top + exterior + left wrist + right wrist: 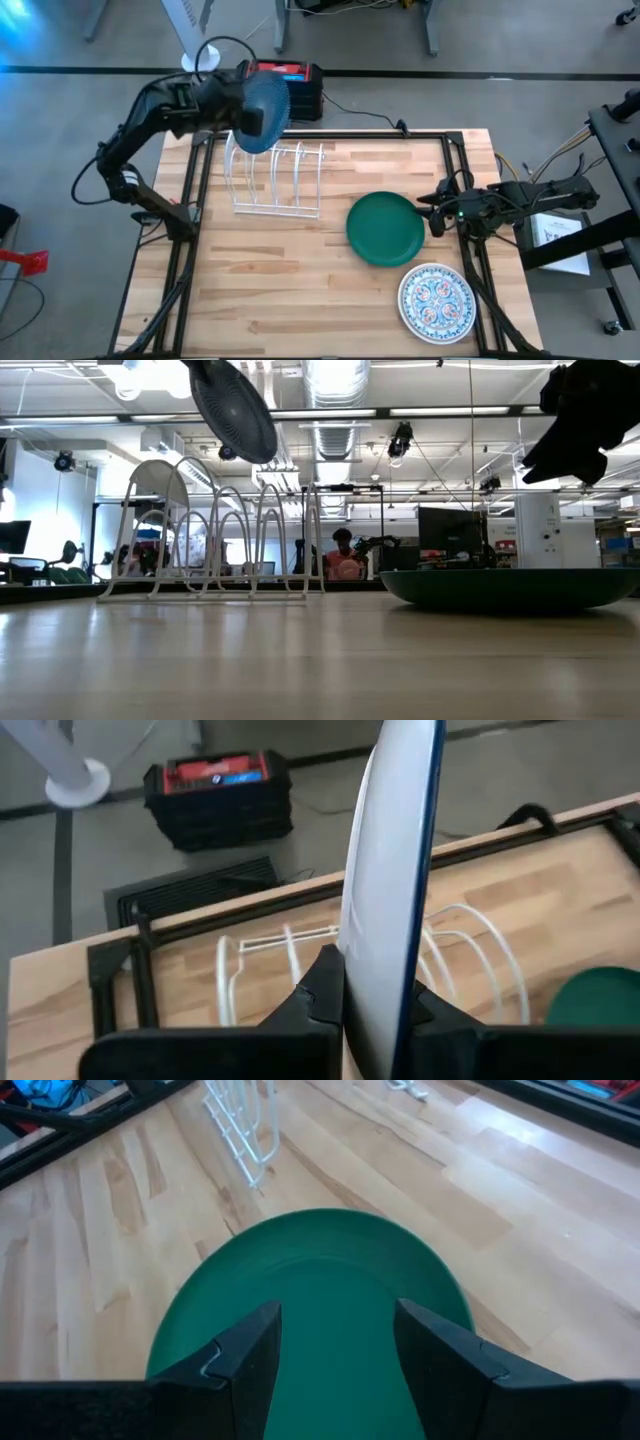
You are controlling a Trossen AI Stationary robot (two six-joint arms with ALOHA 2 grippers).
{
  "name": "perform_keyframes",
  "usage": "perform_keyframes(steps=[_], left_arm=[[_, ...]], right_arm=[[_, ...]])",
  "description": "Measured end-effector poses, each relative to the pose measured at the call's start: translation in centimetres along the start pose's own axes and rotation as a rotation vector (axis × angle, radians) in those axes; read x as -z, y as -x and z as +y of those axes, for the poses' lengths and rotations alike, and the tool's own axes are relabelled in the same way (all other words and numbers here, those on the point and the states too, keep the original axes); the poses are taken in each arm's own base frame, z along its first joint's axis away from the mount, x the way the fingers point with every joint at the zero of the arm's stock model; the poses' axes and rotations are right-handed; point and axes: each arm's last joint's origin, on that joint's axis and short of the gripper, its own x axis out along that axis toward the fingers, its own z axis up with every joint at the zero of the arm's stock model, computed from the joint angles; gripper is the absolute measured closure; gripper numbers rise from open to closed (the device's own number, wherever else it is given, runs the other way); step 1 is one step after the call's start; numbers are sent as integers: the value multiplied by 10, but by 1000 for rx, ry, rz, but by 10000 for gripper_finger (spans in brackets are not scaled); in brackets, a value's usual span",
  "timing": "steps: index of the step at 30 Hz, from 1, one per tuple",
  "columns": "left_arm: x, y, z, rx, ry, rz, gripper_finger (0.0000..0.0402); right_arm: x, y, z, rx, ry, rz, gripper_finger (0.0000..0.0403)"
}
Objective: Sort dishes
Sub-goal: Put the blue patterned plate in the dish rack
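Above wire rack (277, 180): left end effector (243, 112) clamps blue plate (265, 112) upright.

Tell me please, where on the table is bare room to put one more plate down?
The widest bare wood lies in front of the white wire rack, left of the green plate and the floral plate. A smaller patch lies between rack and green plate. The right side is crowded: both plates, with the open right gripper at the green plate's edge.

three plates (385, 228), one wire rack (277, 180)
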Motion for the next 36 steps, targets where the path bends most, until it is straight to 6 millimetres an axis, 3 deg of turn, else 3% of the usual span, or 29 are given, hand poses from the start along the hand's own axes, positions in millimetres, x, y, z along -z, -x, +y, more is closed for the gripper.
perform_keyframes(steps=[5,15,36], left_arm=[[-8,-10,8,-6,-3,43,396],[-7,-19,7,-10,-19,78,396],[17,-61,0,-164,-43,161,396]], right_arm=[[1,-1,0,0,-2,11,217],[2,-4,1,11,1,25,217],[3,-8,2,11,7,55,217]])
